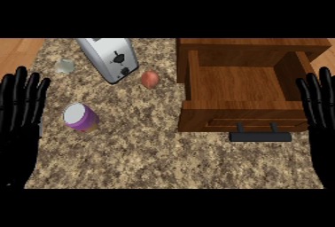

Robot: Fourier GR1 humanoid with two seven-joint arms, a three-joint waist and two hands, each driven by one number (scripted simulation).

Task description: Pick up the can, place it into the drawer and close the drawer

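A purple can (81,117) with a white lid stands upright on the speckled counter (150,155), left of centre. At the right, a wooden drawer (239,84) is pulled open and nothing lies inside it; its dark handle (259,136) faces me. My left hand (20,115) rests open at the left edge, fingers up, a short way left of the can. Along the right edge my right hand (319,115) rests open, beside the drawer's right wall. Neither hand touches anything.
A silver toaster (110,57) lies tilted at the back, left of the drawer. A reddish onion-like item (149,79) sits between toaster and drawer. A small pale object (64,66) lies at the back left. Wooden floor (20,48) shows beyond the counter.
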